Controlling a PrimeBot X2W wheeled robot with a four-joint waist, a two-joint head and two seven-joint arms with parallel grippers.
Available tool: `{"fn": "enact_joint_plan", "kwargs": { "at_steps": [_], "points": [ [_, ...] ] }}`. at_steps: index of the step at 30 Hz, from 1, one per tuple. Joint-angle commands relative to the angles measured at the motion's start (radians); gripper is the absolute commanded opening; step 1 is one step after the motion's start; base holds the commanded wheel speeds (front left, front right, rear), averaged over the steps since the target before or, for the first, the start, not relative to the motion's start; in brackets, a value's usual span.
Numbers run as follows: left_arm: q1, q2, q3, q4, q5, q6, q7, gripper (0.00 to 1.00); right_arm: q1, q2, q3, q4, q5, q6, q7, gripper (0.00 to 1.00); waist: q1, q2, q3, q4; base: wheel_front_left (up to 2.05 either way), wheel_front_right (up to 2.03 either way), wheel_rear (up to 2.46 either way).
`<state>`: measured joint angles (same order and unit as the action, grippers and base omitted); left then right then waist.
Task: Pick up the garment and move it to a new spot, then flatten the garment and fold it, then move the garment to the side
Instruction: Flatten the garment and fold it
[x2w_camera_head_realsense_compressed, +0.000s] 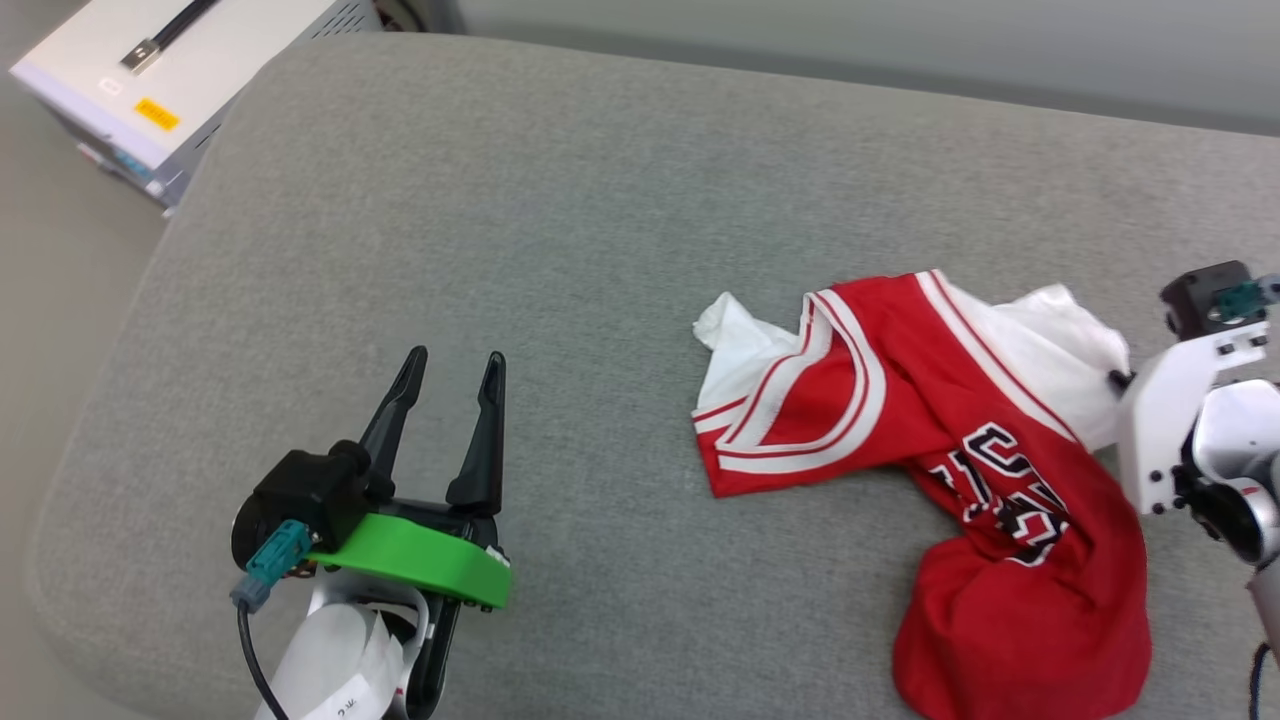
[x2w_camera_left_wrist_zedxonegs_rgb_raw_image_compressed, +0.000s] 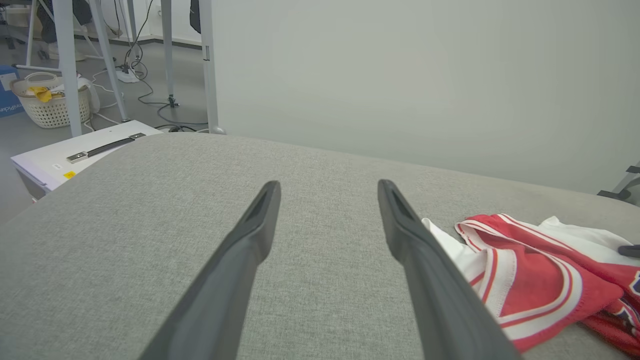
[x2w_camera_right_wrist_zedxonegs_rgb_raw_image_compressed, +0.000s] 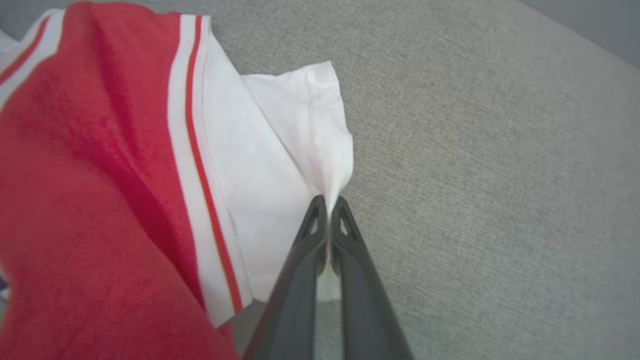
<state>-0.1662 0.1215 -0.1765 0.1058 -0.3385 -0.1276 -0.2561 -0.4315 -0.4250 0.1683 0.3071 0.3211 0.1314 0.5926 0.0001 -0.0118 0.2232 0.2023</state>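
The garment (x2w_camera_head_realsense_compressed: 940, 430), a red jersey shirt with white sleeves and black lettering, lies crumpled on the right part of a grey cushioned surface (x2w_camera_head_realsense_compressed: 560, 260). My right gripper (x2w_camera_right_wrist_zedxonegs_rgb_raw_image_compressed: 328, 202) is shut on the edge of its white sleeve (x2w_camera_right_wrist_zedxonegs_rgb_raw_image_compressed: 300, 145); in the head view that gripper (x2w_camera_head_realsense_compressed: 1118, 380) sits at the garment's right side. My left gripper (x2w_camera_head_realsense_compressed: 450, 370) stands open over bare cushion, well to the left of the garment, with nothing between its fingers. In the left wrist view the garment (x2w_camera_left_wrist_zedxonegs_rgb_raw_image_compressed: 540, 280) lies beyond the right finger (x2w_camera_left_wrist_zedxonegs_rgb_raw_image_compressed: 425, 260).
A white box (x2w_camera_head_realsense_compressed: 160, 70) with a black handle stands beyond the cushion's far left corner. A basket (x2w_camera_left_wrist_zedxonegs_rgb_raw_image_compressed: 47, 100), table legs and cables are on the floor behind it. A pale wall runs along the cushion's far edge.
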Motion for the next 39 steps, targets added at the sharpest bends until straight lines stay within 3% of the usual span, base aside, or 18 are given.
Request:
{"fn": "enact_joint_plan", "kwargs": {
  "at_steps": [1,13,21,22,30,39],
  "points": [
    [0.004,0.004,0.004,-0.003,0.009,-0.003,-0.006,1.0,0.02,-0.013,-0.022,-0.009,-0.006,-0.001,-0.009,0.0,-0.0001,0.0118,-0.034,-0.053,0.0,0.0,0.0],
    [-0.014,0.018,0.002,-0.015,0.012,-0.003,-0.006,1.0,0.054,-0.083,-0.303,0.076,-0.075,-0.001,-0.066,0.0,-0.0001,0.0118,0.017,-0.12,0.0,0.0,0.0],
    [-0.026,0.03,-0.002,-0.009,0.009,-0.003,-0.006,1.0,0.068,-0.032,-0.389,0.164,-0.133,-0.001,-0.097,0.0,-0.0001,0.0118,0.031,-0.129,0.0,0.0,0.0],
    [-0.026,0.03,-0.002,-0.002,0.011,-0.003,-0.006,1.0,0.075,-0.004,-0.408,0.191,-0.146,-0.001,-0.118,1.0,-0.0001,0.0118,0.021,-0.134,0.0,0.0,0.0],
    [-0.008,0.032,-0.003,0.006,0.013,-0.003,-0.006,1.0,0.086,0.047,-0.421,0.162,-0.186,-0.001,-0.245,1.0,-0.0001,0.0118,-0.049,-0.165,0.0,0.0,0.0],
    [0.025,0.028,-0.007,0.001,0.011,-0.003,-0.006,1.0,0.158,0.107,-0.318,-0.104,-0.162,-0.001,-0.484,1.0,-0.0001,0.0118,-0.118,-0.215,0.0,0.0,0.0]
  ]
}}
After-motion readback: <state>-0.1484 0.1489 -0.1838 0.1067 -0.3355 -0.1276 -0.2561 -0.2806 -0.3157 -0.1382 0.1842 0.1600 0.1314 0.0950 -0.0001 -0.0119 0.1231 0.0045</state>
